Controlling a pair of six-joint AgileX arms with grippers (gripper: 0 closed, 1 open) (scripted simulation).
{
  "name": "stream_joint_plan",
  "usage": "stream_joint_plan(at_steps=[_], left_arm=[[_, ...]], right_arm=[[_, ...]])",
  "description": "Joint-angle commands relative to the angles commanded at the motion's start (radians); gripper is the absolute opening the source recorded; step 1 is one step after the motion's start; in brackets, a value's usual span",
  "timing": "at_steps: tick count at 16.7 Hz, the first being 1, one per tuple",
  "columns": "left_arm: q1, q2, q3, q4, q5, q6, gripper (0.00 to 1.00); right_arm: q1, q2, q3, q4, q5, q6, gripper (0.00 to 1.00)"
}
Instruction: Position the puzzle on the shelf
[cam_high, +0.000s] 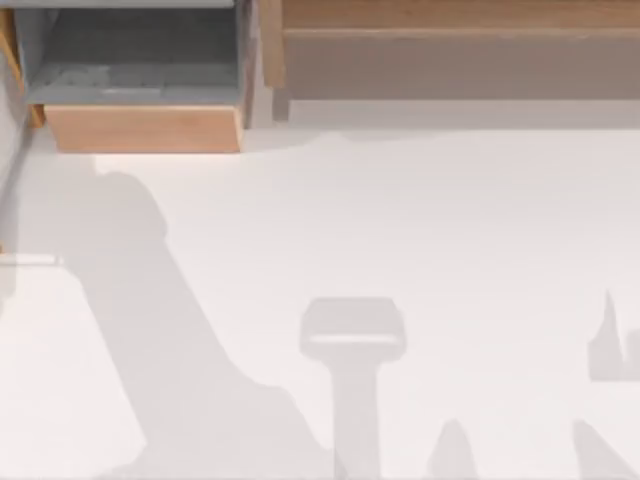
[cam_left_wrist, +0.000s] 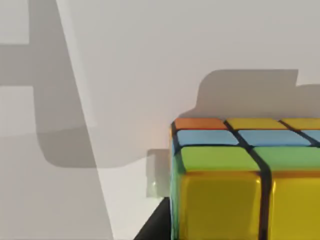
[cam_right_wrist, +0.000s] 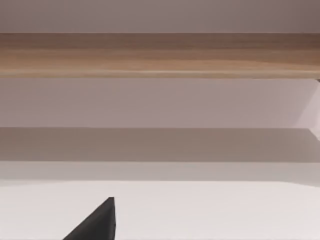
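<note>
In the left wrist view the puzzle (cam_left_wrist: 240, 180) sits very close to the camera, its yellow face nearest, with green, blue and a strip of orange and yellow squares behind it, all split by dark lines. A dark finger (cam_left_wrist: 155, 225) of the left gripper shows just beside the cube's lower edge, apparently touching it, but whether that gripper is grasping the cube or released cannot be told. Beyond the cube lies the white table (cam_left_wrist: 150, 60), crossed by grey shadows. In the right wrist view a dark fingertip (cam_right_wrist: 97, 222) of the right gripper pokes over the table, and its state cannot be told either; farther off stands the shelf (cam_right_wrist: 160, 55), its wooden plank running across above a shaded recess. From above, the table (cam_high: 400, 220) carries arm shadows, the shelf (cam_high: 450, 50) lies along the far edge at the right, and a grey-lined box (cam_high: 145, 125) with a light wood front stands at the far left.
</note>
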Motion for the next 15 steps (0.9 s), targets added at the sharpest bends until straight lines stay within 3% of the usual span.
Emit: stream_joint_plan(at_steps=[4, 15], left_arm=[[0.0, 0.0, 0.0, 0.0, 0.0, 0.0, 0.02], [-0.002, -0.004, -0.01, 0.008, -0.01, -0.012, 0.0]], right_arm=[[0.0, 0.0, 0.0, 0.0, 0.0, 0.0, 1.0], [0.0, 0.0, 0.0, 0.0, 0.0, 0.0, 1.0]])
